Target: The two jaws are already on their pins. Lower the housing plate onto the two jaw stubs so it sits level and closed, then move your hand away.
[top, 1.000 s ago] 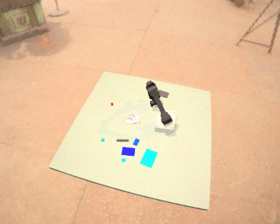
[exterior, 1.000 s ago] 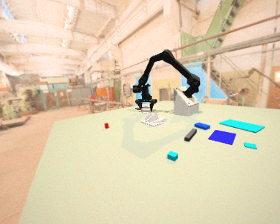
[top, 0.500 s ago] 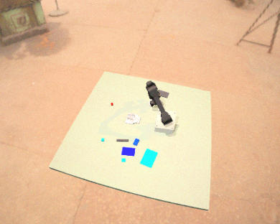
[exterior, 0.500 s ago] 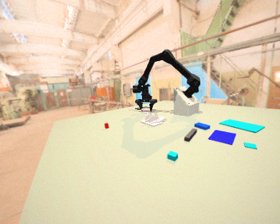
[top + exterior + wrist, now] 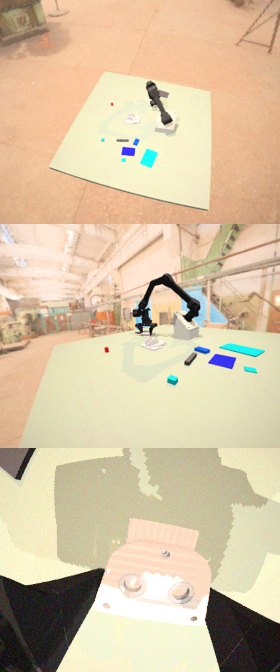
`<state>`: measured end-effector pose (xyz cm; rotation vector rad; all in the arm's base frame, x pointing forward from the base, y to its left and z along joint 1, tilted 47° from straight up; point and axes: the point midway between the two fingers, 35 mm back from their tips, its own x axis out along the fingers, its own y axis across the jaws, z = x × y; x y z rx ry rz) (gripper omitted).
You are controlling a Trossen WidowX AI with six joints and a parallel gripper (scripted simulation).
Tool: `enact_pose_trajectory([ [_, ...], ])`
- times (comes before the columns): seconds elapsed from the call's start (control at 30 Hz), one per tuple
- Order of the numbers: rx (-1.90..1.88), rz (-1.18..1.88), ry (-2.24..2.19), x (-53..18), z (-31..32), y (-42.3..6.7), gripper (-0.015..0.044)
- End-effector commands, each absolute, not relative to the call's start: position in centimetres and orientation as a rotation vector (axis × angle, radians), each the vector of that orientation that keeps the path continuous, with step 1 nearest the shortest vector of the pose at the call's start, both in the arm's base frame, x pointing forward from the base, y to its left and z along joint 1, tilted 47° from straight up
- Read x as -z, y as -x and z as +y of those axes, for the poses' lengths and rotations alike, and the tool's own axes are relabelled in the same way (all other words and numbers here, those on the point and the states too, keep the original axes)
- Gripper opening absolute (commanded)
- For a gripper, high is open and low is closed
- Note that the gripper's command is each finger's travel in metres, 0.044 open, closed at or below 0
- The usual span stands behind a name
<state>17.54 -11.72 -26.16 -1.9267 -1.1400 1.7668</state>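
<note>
Two fingers of the gripper (image 5: 153,103) (image 5: 145,333) (image 5: 156,580) pinched the housing plate (image 5: 156,568) by opposite edges, low in the wrist frame, seemingly to keep it level for lowering onto the pale jaw assembly (image 5: 133,118) (image 5: 154,344), centre-left from above!

One blue block (image 5: 136,141) (image 5: 202,350), one red block (image 5: 112,104) (image 5: 106,350) and two flat cyan pieces (image 5: 148,158) (image 5: 242,350) can be counted on the mat (image 5: 179,172) (image 5: 108,411).

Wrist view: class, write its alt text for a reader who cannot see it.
A black two-fingered tool grips a pink-and-white plate with a rounded top and two ring-edged round features, one finger at each side. Behind lies a shadowed pale yellow-green surface, with a dark flat piece cut off at top left.
</note>
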Motion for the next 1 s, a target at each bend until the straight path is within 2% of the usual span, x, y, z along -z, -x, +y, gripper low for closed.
enact_pose_trajectory([
  [0.0,-1.767,-1.140,1.927,26.2,-11.7,-17.5,0.0351],
  [0.97,-1.766,-1.132,1.929,21.1,-17.0,-18.0,0.0351],
])
